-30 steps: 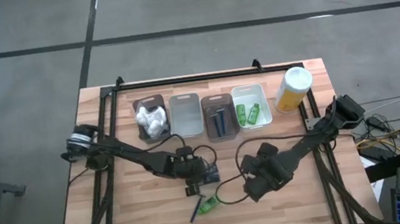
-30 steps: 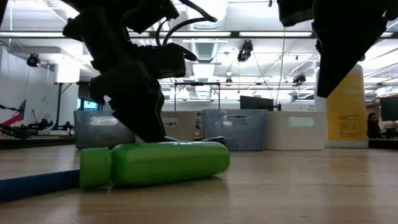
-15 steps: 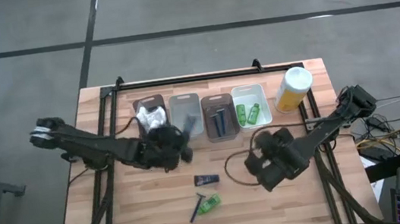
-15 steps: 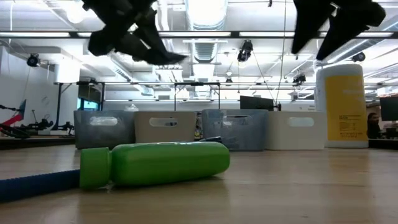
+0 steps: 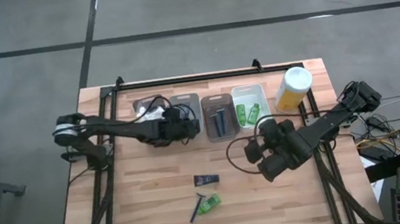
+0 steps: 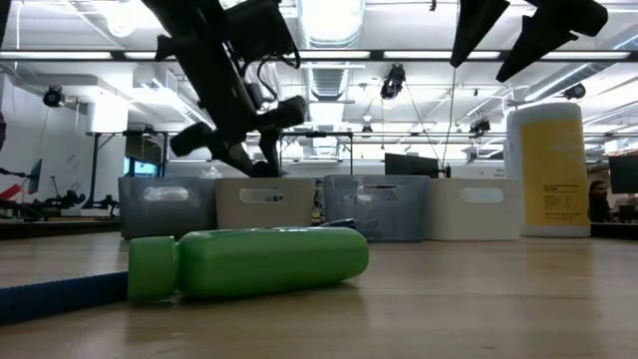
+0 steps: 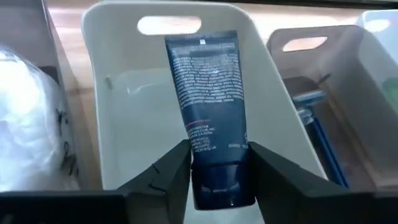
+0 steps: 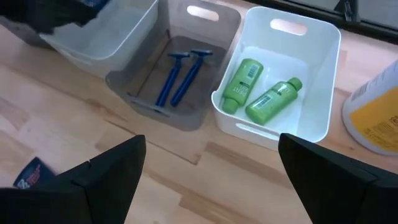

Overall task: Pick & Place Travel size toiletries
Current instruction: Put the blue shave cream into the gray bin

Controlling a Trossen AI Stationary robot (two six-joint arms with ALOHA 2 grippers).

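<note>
My left gripper point(image 7: 219, 163) hangs over the second bin from the left, a pale one point(image 7: 112, 81), shut on a dark-blue tube point(image 7: 205, 93); in the high view it is at the bin row point(image 5: 183, 126). A second dark tube point(image 5: 207, 178), a green mini bottle point(image 5: 212, 201) and a blue razor point(image 5: 195, 209) lie flat on the table's middle. White bundles point(image 5: 151, 116), two razors point(image 8: 180, 78) and two green bottles point(image 8: 258, 93) lie in their bins. My right gripper point(image 8: 211, 149) hovers open above the table's right middle point(image 5: 260, 153). My left gripper pinches the tube near its cap end point(image 7: 219, 177) between its two fingers. The fingers point(image 7: 171, 177) slant down from the near side, and the tube lies along them, its crimped end point(image 7: 200, 42) pointing ahead. The tube is lifted clear above the bin's floor.
Four bins stand in a row at the far side; the rightmost white one point(image 5: 251, 107) sits beside a tall yellow canister with a white lid point(image 5: 293, 88). A black rail point(image 5: 203, 76) runs along the far edge. Bare wood lies at the near left point(image 5: 136, 212).
My left gripper has risen from the table's middle with one dark tube and gone toward the far edge to over the pale bin, rolling its wrist on the way. My right gripper has risen and drawn toward the far right, staying open.
</note>
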